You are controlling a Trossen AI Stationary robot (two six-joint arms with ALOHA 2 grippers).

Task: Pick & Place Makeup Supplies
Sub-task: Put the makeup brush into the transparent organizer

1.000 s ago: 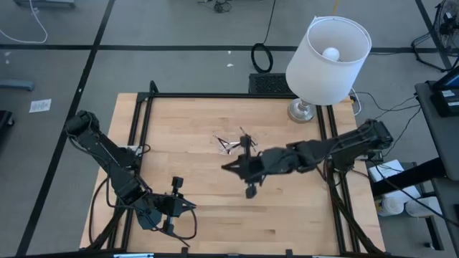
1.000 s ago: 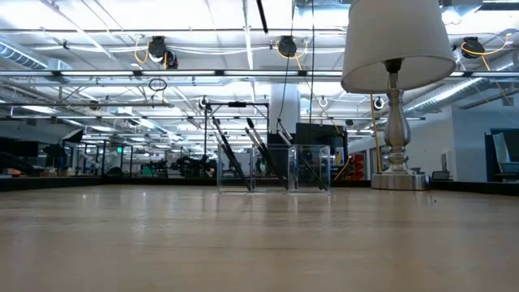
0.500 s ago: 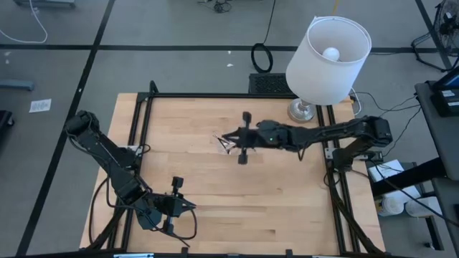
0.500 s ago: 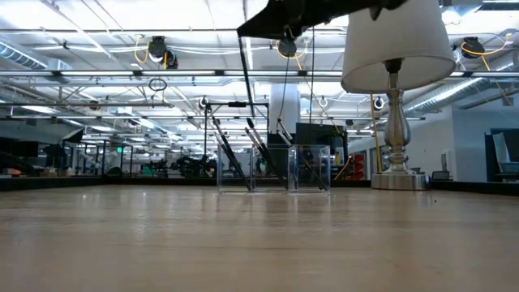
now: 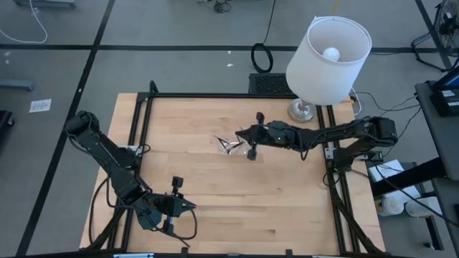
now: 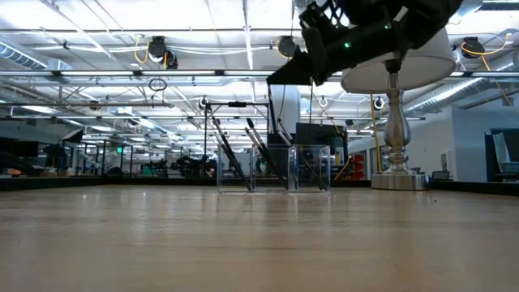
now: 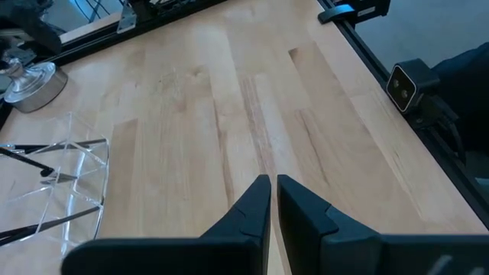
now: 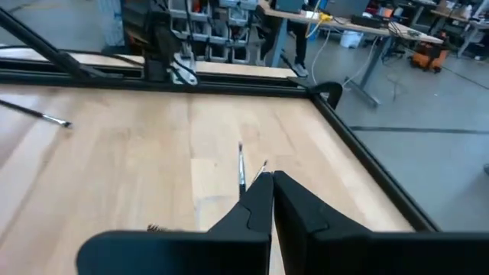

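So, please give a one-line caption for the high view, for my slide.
Right pincer shut above the clear tray of makeup sticks; left pincer waits at the near edge.

A clear tray point(image 5: 228, 145) is sitting on the table point(image 5: 215, 208) behind its middle, with several makeup sticks point(image 6: 243, 158) leaning inside it. The right hand point(image 5: 244, 135) is hanging over the table just right of the tray. The lamp point(image 5: 327, 57) is standing at the table's back right corner. The left hand point(image 5: 188, 206) is hanging still over the front left part, well apart from the tray.
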